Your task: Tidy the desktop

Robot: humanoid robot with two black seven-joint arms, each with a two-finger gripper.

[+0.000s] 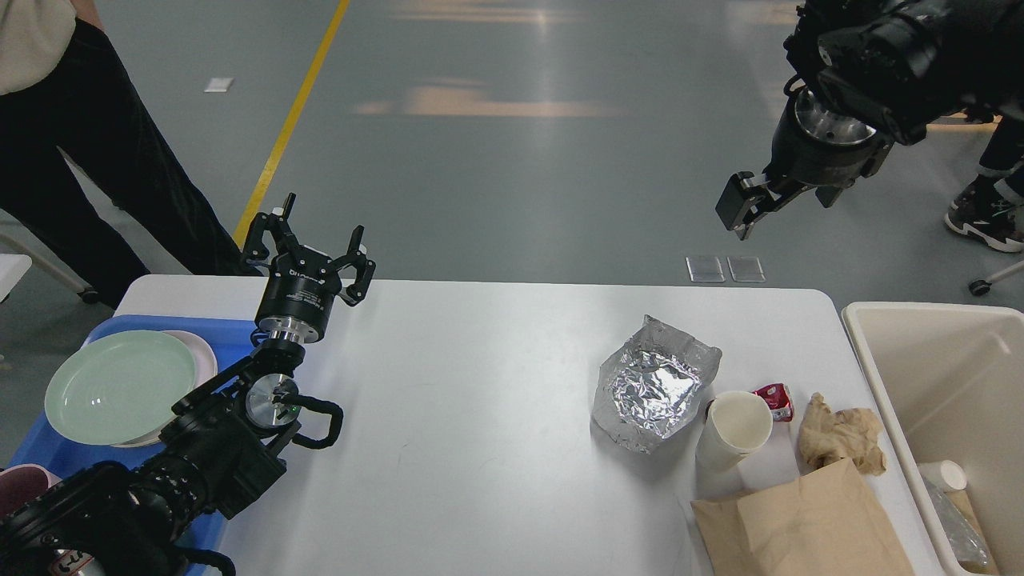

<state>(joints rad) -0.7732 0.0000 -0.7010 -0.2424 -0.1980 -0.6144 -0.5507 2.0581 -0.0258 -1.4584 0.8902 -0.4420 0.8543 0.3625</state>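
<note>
The white desktop (496,400) fills the lower part of the head view. On its right side lie a crumpled foil container (656,384), an upright white paper cup (732,428), a small red carton (774,400), a crumpled brown paper (840,440) and a flat brown paper bag (800,524). My left gripper (312,244) stands open and empty above the desktop's far left edge. My right gripper (752,208) hangs in the air beyond the far right edge, well above the litter; its fingers cannot be told apart.
A cream-white bin (944,384) stands off the right edge with a small cup (944,476) inside. A blue tray (228,332) at the left holds a green plate (120,384) over a pink plate (204,344). A person (80,160) stands at the far left.
</note>
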